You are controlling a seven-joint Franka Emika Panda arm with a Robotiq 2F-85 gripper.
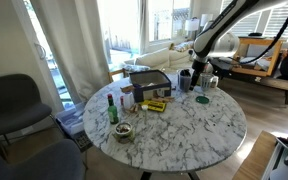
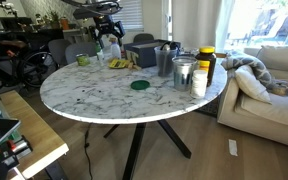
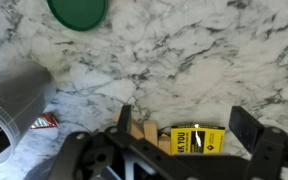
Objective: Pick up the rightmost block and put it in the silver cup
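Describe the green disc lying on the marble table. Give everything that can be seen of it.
The green disc is round, flat and thin, an even dark green with a dull, plastic-like surface and no visible markings. It lies flat on the white, grey-veined marble table. The top edge of the wrist view cuts it off, so only its lower part shows there. In an exterior view the disc lies whole, on bare marble, apart from the other items. Only the tabletop touches it.

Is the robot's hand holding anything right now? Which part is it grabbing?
Nothing is held. The gripper is open, with its fingers wide apart. A yellow box and some wooden blocks lie on the table between them, not pinched.
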